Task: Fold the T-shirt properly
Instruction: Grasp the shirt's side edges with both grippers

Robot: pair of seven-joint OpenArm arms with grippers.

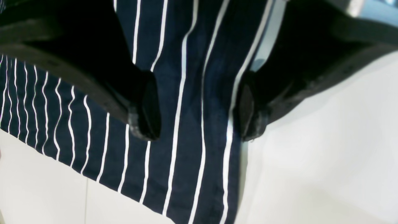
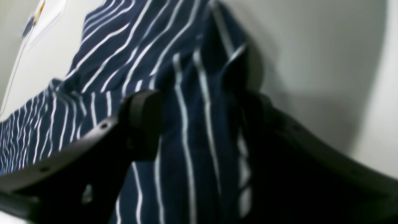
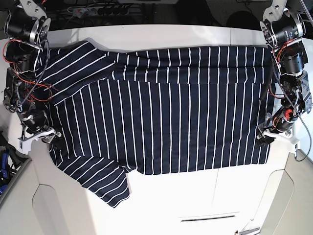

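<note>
The dark navy T-shirt [image 3: 166, 112] with thin white stripes lies spread flat on the white table [image 3: 171, 196], with one sleeve at the back left and one at the front left. My left gripper [image 3: 268, 137] is at the shirt's right front corner. In the left wrist view it [image 1: 197, 109] is open, with its fingers [image 1: 146, 105] on either side of a strip of the shirt's edge [image 1: 192, 171]. My right gripper [image 3: 53, 139] is at the shirt's left edge. In the blurred right wrist view it [image 2: 199, 121] stands open around bunched fabric [image 2: 186, 62].
A power strip [image 3: 98, 9] and cables lie behind the table's back edge. Bare white tabletop [image 1: 326, 155] shows beside the shirt's edge. The table's front has angled cut corners [image 3: 44, 196].
</note>
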